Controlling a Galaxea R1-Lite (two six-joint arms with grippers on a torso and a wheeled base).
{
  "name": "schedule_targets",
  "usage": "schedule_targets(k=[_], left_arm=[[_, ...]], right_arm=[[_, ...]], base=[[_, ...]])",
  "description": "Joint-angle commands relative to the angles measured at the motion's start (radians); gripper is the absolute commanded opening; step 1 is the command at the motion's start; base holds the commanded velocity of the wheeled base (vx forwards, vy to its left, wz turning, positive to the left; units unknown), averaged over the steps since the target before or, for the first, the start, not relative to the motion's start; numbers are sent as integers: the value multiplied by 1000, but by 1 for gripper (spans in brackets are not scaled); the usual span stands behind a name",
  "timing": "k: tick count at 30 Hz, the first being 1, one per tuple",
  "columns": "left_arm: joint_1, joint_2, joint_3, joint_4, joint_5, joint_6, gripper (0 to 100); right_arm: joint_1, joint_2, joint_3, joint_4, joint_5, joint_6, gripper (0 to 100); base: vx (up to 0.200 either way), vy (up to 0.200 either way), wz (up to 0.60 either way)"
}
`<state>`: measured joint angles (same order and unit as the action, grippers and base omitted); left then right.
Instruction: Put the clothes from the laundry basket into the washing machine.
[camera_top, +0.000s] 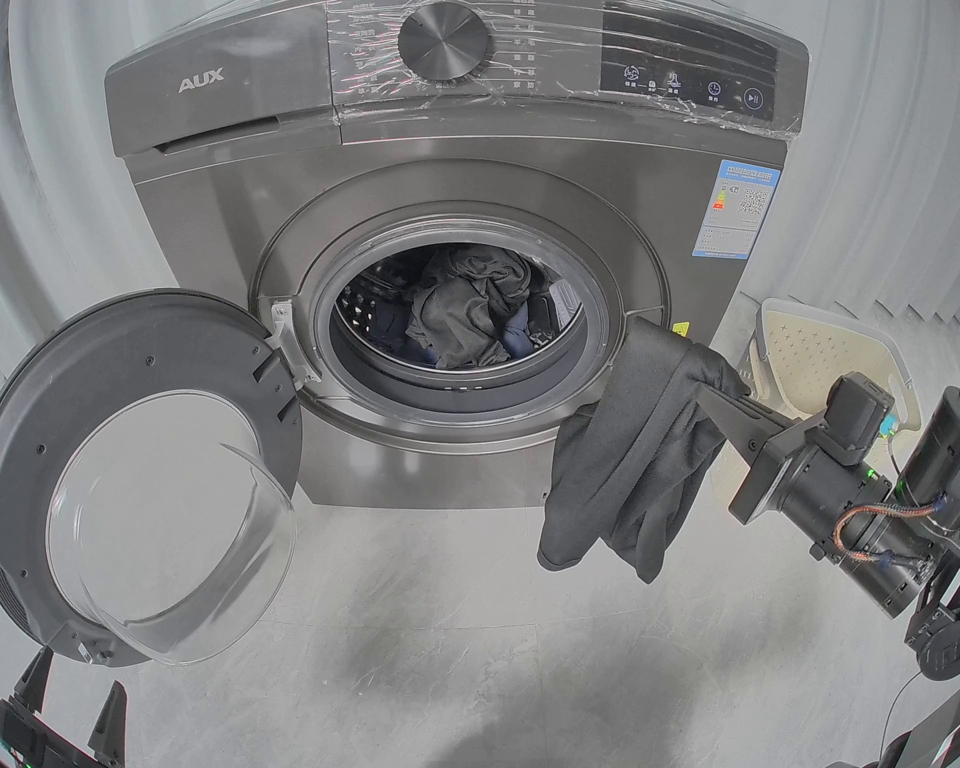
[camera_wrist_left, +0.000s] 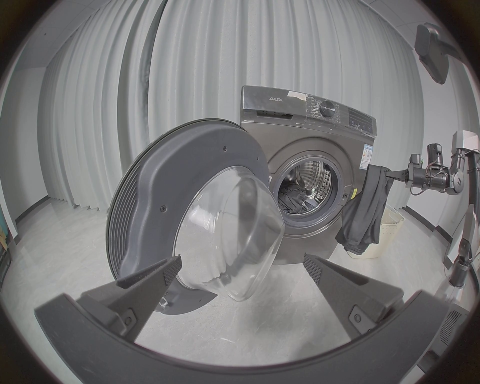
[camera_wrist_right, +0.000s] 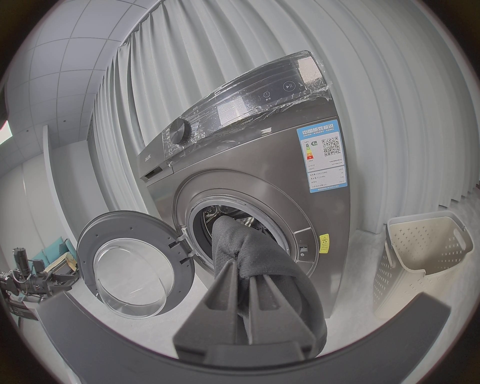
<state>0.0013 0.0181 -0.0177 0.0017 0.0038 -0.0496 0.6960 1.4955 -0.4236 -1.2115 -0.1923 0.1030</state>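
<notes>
Bright, even light fills the room; only the drum (camera_top: 368, 300) of the grey metal front-loading washing machine (camera_top: 200, 220) is dim. Glare streaks the clear plastic film (camera_top: 560, 60) on its panel and the transparent domed door window (camera_wrist_left: 230, 230). Both wrist views bow the white pleated curtain (camera_wrist_left: 200, 60) and blacken at the corners.

We find the drum opening (camera_top: 450, 385) open to frontal approach, door (camera_top: 150, 470) swung aside at our left, clothes (camera_top: 470, 305) heaped inside, garment (camera_top: 630, 460) hanging at its right edge, laundry basket (camera_top: 815, 350) right of the washing machine (camera_top: 230, 210).
</notes>
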Motion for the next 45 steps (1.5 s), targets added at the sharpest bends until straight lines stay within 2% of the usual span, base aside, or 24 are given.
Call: schedule_targets(k=[1, 5, 7, 9, 13, 18, 20, 23, 24, 25, 26, 27, 29, 30, 31, 32, 33, 34, 37, 42, 45], left_arm=[[0, -12, 16, 0, 1, 0, 100], [2, -12, 16, -2, 1, 7, 100], [2, -13, 18, -2, -2, 33, 100], [2, -13, 18, -2, -2, 43, 100], [2, -13, 18, -2, -5, 51, 100], [-1, -15, 18, -3, -10, 48, 100], [2, -18, 13, -19, -21, 56, 100], [8, 23, -100, -91, -84, 45, 100], [8, 23, -100, -91, -84, 45, 100], [8, 131, -169, -103, -162, 53, 100], [2, 174, -169, -109, -197, 56, 100], [2, 181, -169, -111, -203, 56, 100], [2, 330, -173, -140, -344, 53, 100], [2, 338, -174, -143, -351, 53, 100], [3, 425, -179, -184, -415, 57, 100], [-1, 480, -182, -215, -436, 60, 100], [-1, 480, -182, -215, -436, 60, 100], [-12, 576, -194, -282, -462, 71, 100], [-78, 714, -205, -378, -475, 79, 100], [-259, 890, -225, -473, -447, 68, 100], [-319, 1007, -255, -523, -430, 66, 100]], right_arm=[[0, 2, 2, 3, 1, 0, 0], [7, 9, 6, 1, 5, -2, 0], [30, 25, -1, 6, 7, -3, 0], [53, 51, -7, 1, 8, -3, 0], [96, 101, -53, -3, 7, -2, 0], [108, 150, -115, -23, 8, 0, 0], [126, 184, -159, -54, 7, 1, 0], [139, 221, -204, -72, 4, 1, 0], [139, 221, -204, -72, 4, 1, 0], [145, 249, -234, -85, 4, 1, 0], [146, 261, -247, -85, 2, 1, 0], [146, 264, -250, -86, 2, 1, 0], [155, 301, -284, -97, -4, 3, 0], [155, 302, -285, -99, -4, 3, 0], [155, 322, -299, -120, -2, 3, 0], [154, 335, -307, -131, 2, 3, 0], [154, 335, -307, -131, 2, 3, 0], [152, 356, -323, -151, 5, 3, 0], [154, 387, -359, -172, 5, 3, 0], [157, 417, -419, -189, 7, 3, 0], [165, 433, -440, -209, 7, 3, 0]], base=[[0, 0, 0], [0, 0, 0], [0, 0, 0], [0, 0, 0], [0, 0, 0], [0, 0, 0], [0, 0, 0], [0, 0, 0], [0, 0, 0], [0, 0, 0], [0, 0, 0], [0, 0, 0], [0, 0, 0], [0, 0, 0], [0, 0, 0], [0, 0, 0], [0, 0, 0], [0, 0, 0], [0, 0, 0], [0, 0, 0], [0, 0, 0]])
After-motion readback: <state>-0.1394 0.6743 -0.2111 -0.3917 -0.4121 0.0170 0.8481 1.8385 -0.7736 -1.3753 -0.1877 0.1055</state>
